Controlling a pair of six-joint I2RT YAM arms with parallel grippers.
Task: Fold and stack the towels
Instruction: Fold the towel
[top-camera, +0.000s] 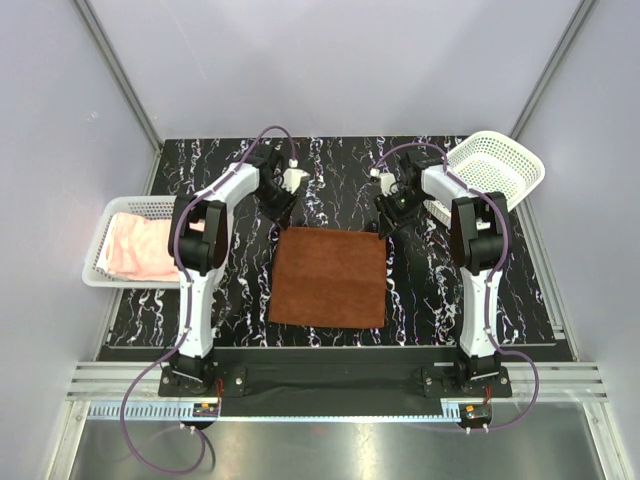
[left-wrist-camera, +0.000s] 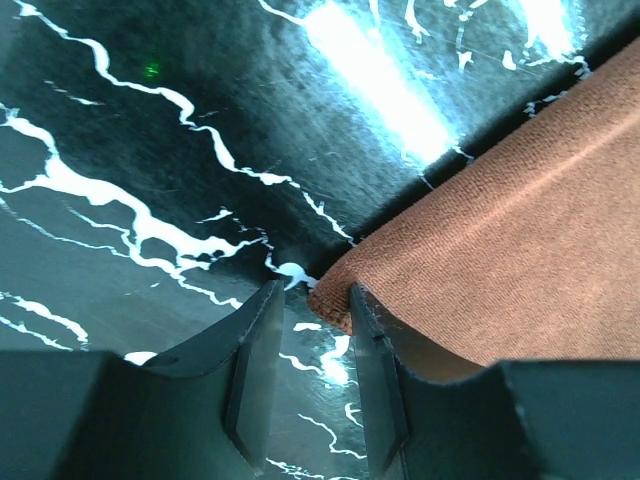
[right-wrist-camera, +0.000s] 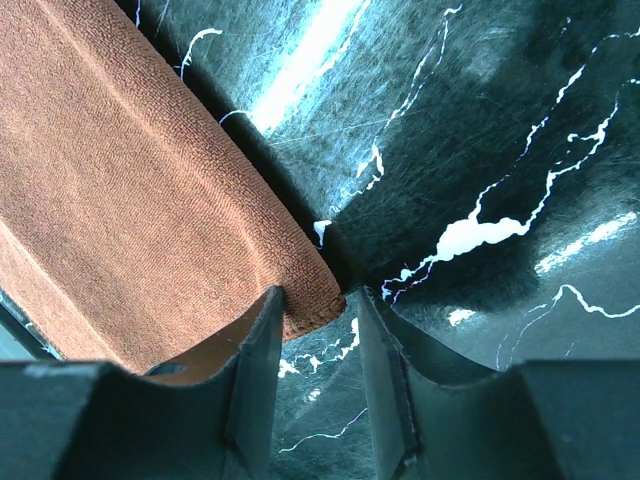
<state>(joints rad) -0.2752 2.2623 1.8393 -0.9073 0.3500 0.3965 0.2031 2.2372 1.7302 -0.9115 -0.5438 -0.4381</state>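
We see the rust-brown towel (top-camera: 328, 277) lying flat in the middle of the tabletop (top-camera: 330, 170). The left gripper (top-camera: 283, 212) is at its far left corner and the right gripper (top-camera: 385, 224) at its far right corner, each with jaws parted astride the cloth's corner, not clenched. The pale pink towel (top-camera: 135, 248) lies in the left basket (top-camera: 140, 204).

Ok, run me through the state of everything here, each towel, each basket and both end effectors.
Rust-brown towel: lying flat on the table.
Pink towel: bunched inside the left basket.
Left basket: upright, holding the pink towel.
Right basket: nothing visible inside.
Left end effector: open, jaws astride the brown towel's far left corner.
Right end effector: open, jaws astride its far right corner.
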